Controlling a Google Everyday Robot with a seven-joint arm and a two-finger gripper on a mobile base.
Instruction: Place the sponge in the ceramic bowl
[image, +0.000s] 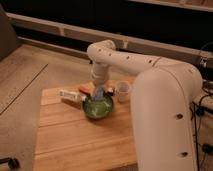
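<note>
The green ceramic bowl sits on the wooden table near its far side. My gripper hangs straight down over the bowl's far rim, at the end of the white arm. A blue-grey patch, the fingers, shows at the gripper's tip just above the bowl. Whether the gripper grips anything cannot be made out.
A white oblong packet lies left of the bowl, with an orange-red item behind it. A small white cup stands right of the bowl. The arm's large white body fills the right side of the view.
</note>
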